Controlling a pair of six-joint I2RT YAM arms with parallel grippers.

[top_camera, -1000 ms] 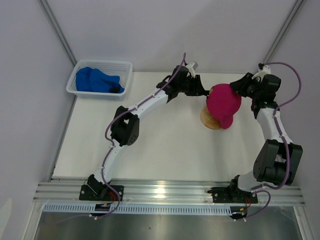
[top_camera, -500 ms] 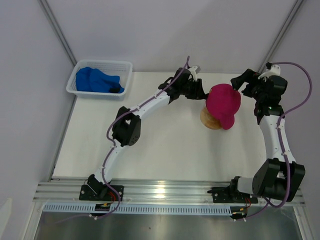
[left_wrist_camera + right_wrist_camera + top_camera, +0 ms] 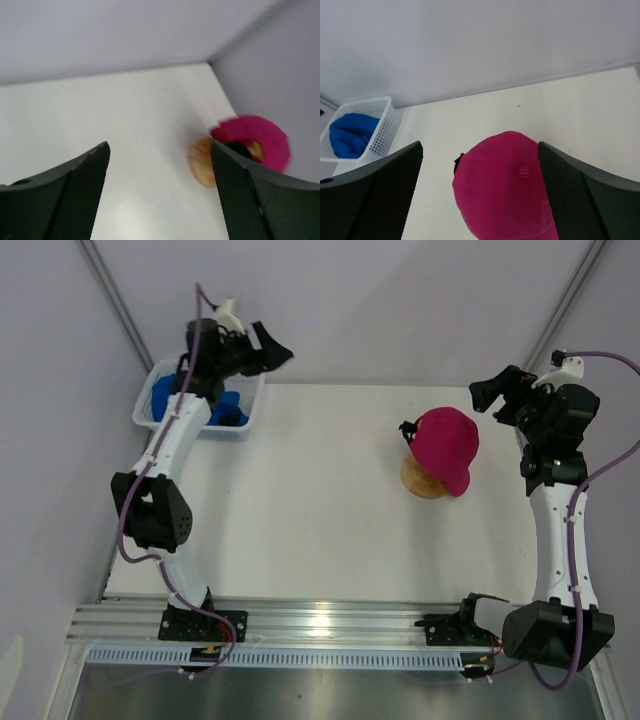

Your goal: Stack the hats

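The magenta hat point(image 3: 446, 443) sits crown-up on the round wooden stand point(image 3: 418, 480) at the right of the table point(image 3: 320, 520), its brim drooping over the stand's near right edge. Whether a second pink hat lies under it cannot be told. The blue hats point(image 3: 172, 398) lie as one crumpled heap in the white mesh basket point(image 3: 243, 373) at the far left corner. The heap's long axis runs along the basket's length, and how many hats it holds is not clear.

The right gripper point(image 3: 488, 398) hangs just up and to the right of the magenta hat, apart from it. In its wrist view the right gripper's point(image 3: 480, 147) fingers stand wide apart with nothing between them, and the pink crown point(image 3: 505, 192) is below and ahead.

The left gripper point(image 3: 272, 348) hovers above the basket's far right corner, its fingers spread and empty. It points out over the table towards the stand, so its own camera shows only bare tabletop with the pink hat point(image 3: 260, 140) small and far off.

Stacking probably goes on with a blue hat, and the left arm is much the nearer. The heap lies below and behind its fingers, back towards the left wall, so the wrist would need to tip down and swing back over the basket before any grasp.
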